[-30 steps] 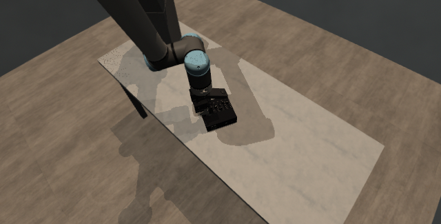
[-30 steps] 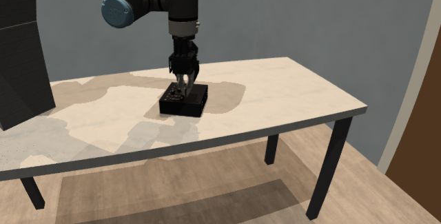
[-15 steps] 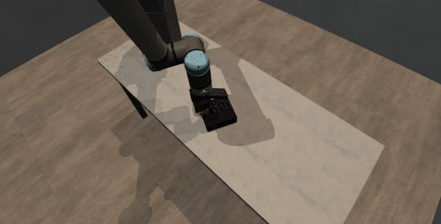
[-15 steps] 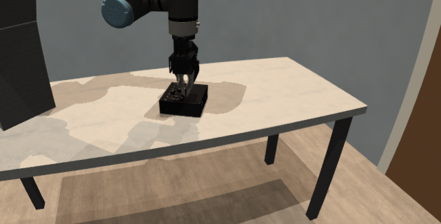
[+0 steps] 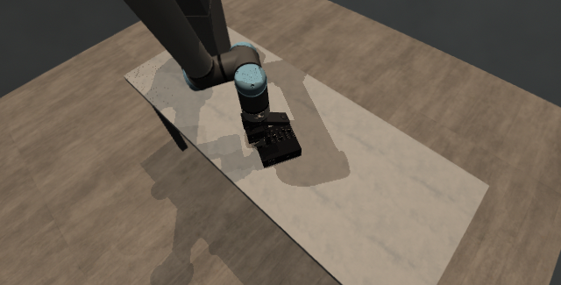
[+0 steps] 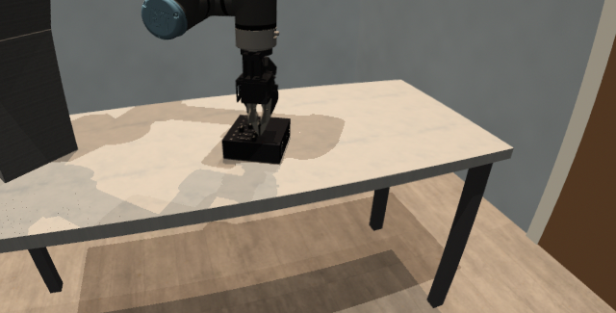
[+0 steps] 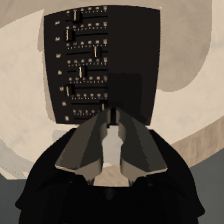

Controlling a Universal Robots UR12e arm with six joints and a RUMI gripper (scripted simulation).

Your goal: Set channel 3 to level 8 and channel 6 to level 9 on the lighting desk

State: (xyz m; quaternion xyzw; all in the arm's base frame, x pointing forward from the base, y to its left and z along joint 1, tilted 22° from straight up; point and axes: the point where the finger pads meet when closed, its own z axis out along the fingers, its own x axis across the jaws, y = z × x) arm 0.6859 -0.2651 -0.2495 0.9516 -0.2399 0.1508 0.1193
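Holding the fingers (image 6: 262, 126) closed on nothing and pointed down at the lighting desk (image 5: 282, 153) (image 6: 250, 150) (image 7: 134, 45), flat on the tabletop (image 5: 394, 188) (image 6: 385, 125) (image 7: 20, 95). Probably kept together to nudge the sixth-row knob (image 7: 103, 105), just beside the tips, without catching neighbours; cannot tell whether touching.

Worktop (image 5: 394, 180) (image 6: 385, 125) (image 7: 20, 95): pale, faintly veined slab, dark legs, standing on wood-look floor (image 5: 79, 180) (image 6: 231, 255). Black lighting desk (image 5: 282, 151) (image 6: 250, 150) (image 7: 131, 50) lies flat on it, probably touching all round underneath, though underside is hidden. Broad shadows fall across worktop around desk.
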